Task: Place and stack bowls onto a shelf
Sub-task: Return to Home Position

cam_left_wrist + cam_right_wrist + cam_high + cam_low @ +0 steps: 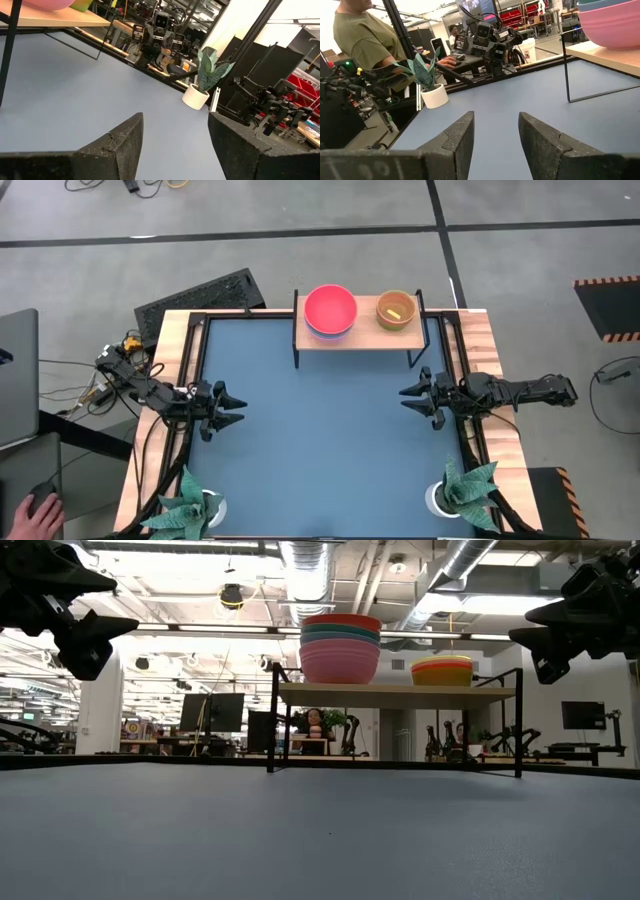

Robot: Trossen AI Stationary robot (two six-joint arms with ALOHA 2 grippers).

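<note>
The shelf [362, 336], a light wooden board on thin black legs, stands at the table's far edge. On its left part sits a stack of large bowls [330, 310], red-pink on top, with green, light blue and pink below in the low view [340, 648]. On its right part sits a stack of small bowls [395, 310], orange-brown inside, orange-rimmed over yellow in the low view [442, 670]. My left gripper [236, 411] hovers open at the table's left side. My right gripper [408, 399] hovers open at the right side. Both hold nothing.
Two white pots with green plants stand at the near corners [195, 505] [458, 498]. The blue table surface [320, 440] lies between the arms. A person's hand [35, 515] rests on a mouse beyond the table's left near corner.
</note>
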